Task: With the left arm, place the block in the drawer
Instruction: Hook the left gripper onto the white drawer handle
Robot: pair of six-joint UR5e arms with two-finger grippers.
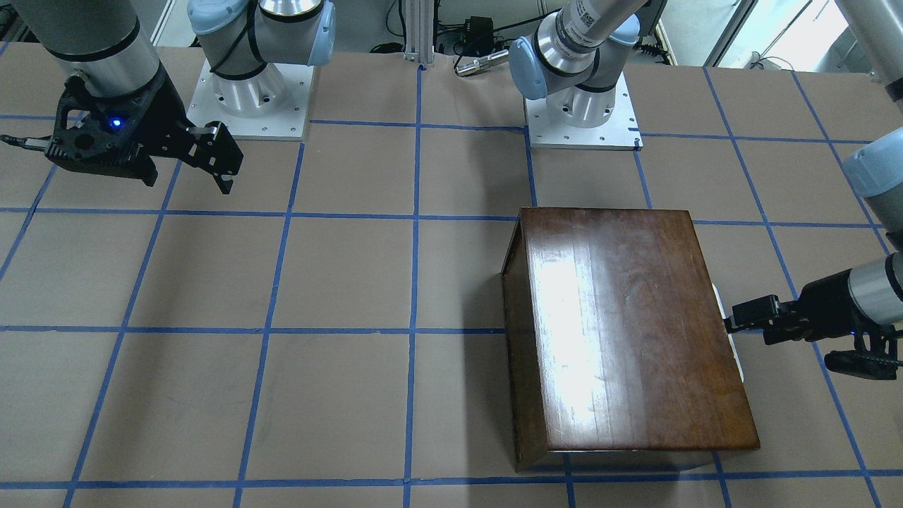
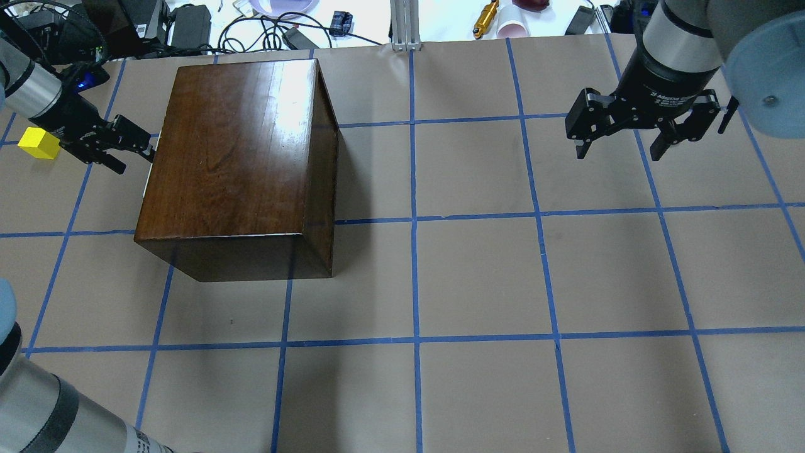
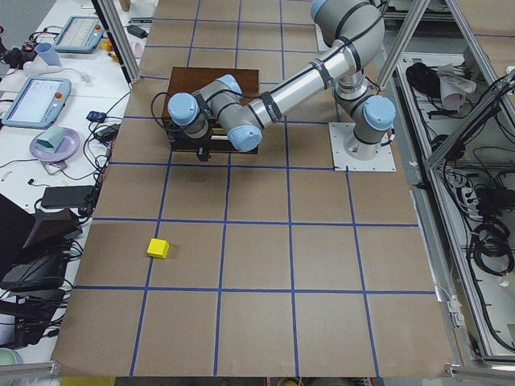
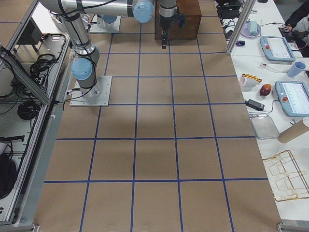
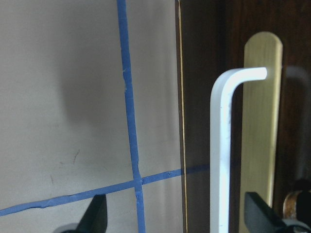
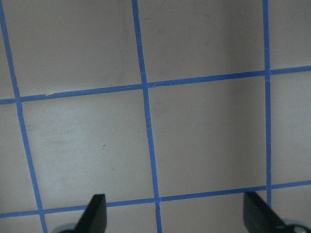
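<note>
The yellow block [image 2: 39, 143] lies on the table beyond my left gripper, away from the cabinet; it also shows in the exterior left view [image 3: 158, 248]. The dark brown cabinet [image 2: 239, 157] stands shut, with no pale drawer tray showing. My left gripper [image 2: 135, 151] is open at the cabinet's front face. In the left wrist view its fingertips [image 5: 95, 216] straddle a white bar handle [image 5: 221, 145] over a brass plate. My right gripper [image 2: 619, 148] is open and empty above the table, far from the cabinet.
Cables, tablets and small items lie on the bench past the table's far edge [image 2: 283, 25]. The arm base plates [image 1: 250, 99] stand at the robot's side. Blue tape lines grid the brown table [image 2: 478, 270].
</note>
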